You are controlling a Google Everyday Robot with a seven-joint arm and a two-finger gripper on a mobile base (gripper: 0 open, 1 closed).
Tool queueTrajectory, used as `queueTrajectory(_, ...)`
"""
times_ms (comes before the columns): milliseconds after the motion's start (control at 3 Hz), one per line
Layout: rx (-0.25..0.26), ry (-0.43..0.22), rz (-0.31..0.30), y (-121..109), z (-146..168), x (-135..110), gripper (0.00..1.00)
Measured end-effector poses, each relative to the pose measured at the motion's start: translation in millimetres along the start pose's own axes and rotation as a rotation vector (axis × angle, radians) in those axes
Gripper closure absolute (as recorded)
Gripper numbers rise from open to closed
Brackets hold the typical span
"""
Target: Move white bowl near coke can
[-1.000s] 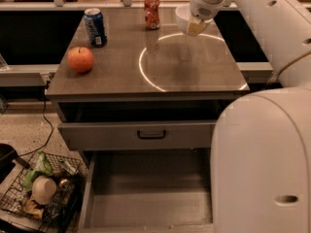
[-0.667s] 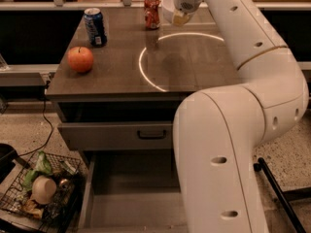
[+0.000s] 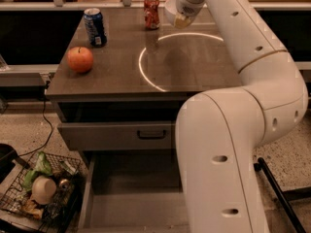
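Gripper (image 3: 181, 19) at the back edge of the bench (image 3: 194, 67) clamps the white bowl (image 3: 170, 9) by its rim, just right of the coke can (image 3: 151, 12). The bowl's inside is hidden. The floor basket (image 3: 13, 208) holds a pale ball (image 3: 43, 189).

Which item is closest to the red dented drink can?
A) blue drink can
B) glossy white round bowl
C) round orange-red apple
B: the glossy white round bowl is right beside the red dented drink can, at the end effector near the grey table's back edge.
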State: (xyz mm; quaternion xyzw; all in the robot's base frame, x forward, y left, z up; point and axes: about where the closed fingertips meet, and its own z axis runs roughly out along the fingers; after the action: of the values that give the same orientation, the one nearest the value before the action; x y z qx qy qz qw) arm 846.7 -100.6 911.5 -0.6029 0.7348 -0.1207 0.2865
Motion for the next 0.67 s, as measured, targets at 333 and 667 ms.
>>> queueTrajectory(333, 0.014, -0.010, 0.021, -5.1, 20.9, 6.3, 1.00)
queueTrajectory(667, 0.036, -0.014, 0.035, -11.6, 39.8, 11.5, 1.00)
